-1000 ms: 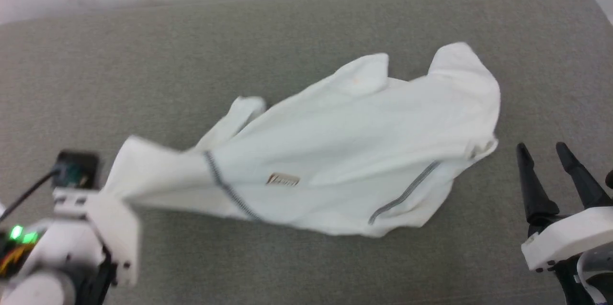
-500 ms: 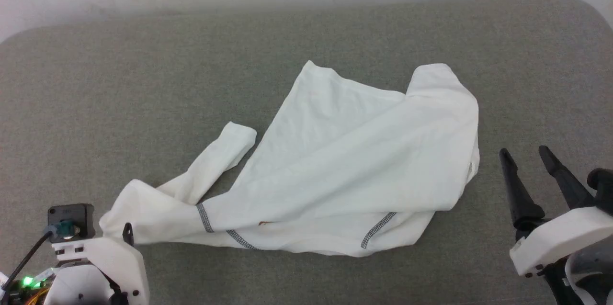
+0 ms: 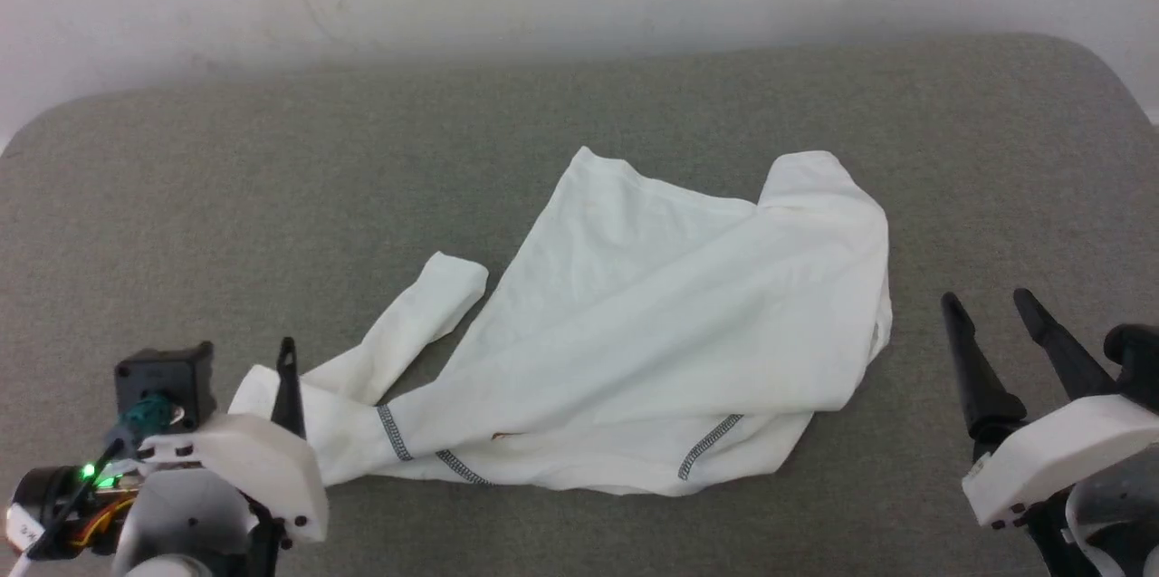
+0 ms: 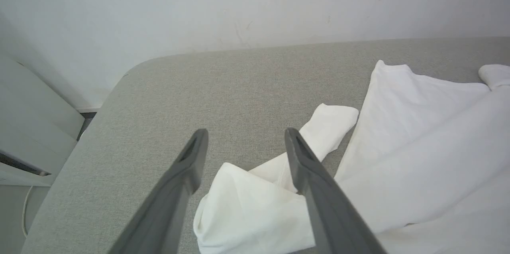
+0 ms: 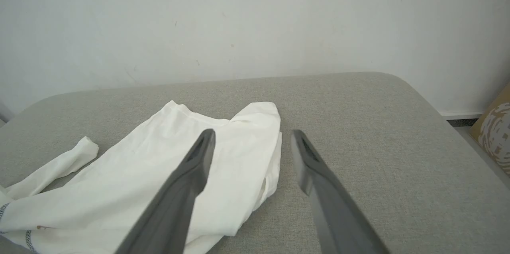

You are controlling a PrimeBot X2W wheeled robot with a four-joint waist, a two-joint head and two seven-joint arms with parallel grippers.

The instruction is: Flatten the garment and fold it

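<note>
Head view: the white long-sleeved shirt [image 3: 652, 332] lies rumpled on the grey tabletop [image 3: 272, 197], with the right gripper [image 3: 984, 298] near its edge, fingers apart and empty. Left wrist view: the left gripper [image 4: 246, 132] has its fingers apart above a bunched sleeve.

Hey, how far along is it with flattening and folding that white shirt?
Done: nothing yet; the garment lies rumpled on the grey surface, its body doubled over itself. In hand: the left gripper sits open over a bunched end; the right gripper hovers open, apart from the cloth. Left: spread it flat, then fold.
</note>
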